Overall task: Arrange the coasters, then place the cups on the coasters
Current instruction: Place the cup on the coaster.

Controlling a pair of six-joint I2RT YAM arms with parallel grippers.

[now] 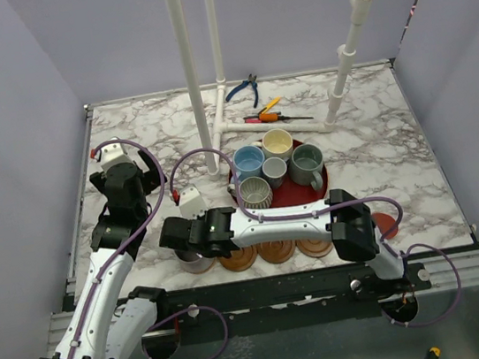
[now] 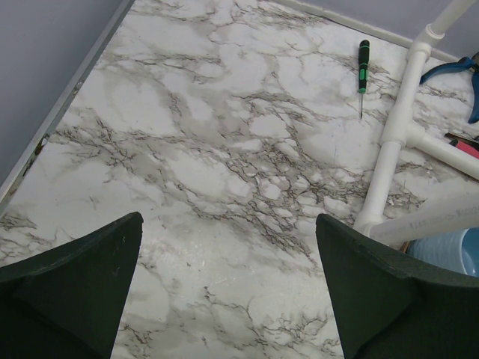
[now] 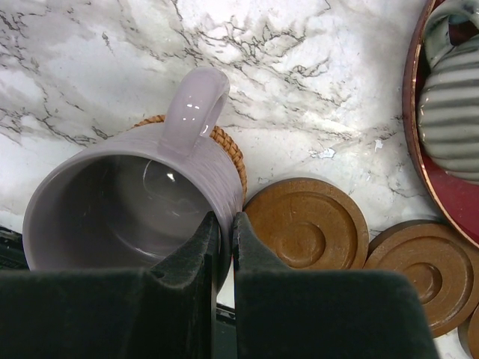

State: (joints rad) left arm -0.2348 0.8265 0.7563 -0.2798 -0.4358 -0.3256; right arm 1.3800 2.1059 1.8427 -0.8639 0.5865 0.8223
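My right gripper (image 3: 222, 218) is shut on the rim of the lavender cup (image 3: 112, 202), one finger inside and one outside. That cup stands on a woven tan coaster (image 3: 228, 149) at the left end of a row of brown grooved coasters (image 3: 307, 224) (image 3: 423, 273). From above, the cup (image 1: 196, 261) and the row (image 1: 276, 252) lie along the near edge, under the right arm. A reddish coaster (image 1: 387, 228) lies to the right. Several cups, among them light blue (image 1: 248, 160), cream-yellow (image 1: 276, 144) and ribbed (image 1: 256, 192), stand on the red tray (image 1: 320, 190). My left gripper (image 2: 228, 221) is open over bare marble.
A white pipe frame (image 1: 215, 129) rises from the back middle of the table, with pliers (image 1: 244, 88) and screwdrivers (image 1: 269, 106) beside it. A green-handled screwdriver (image 2: 363, 71) lies left of the pipe (image 2: 397, 127). Grey walls close off the left and right sides.
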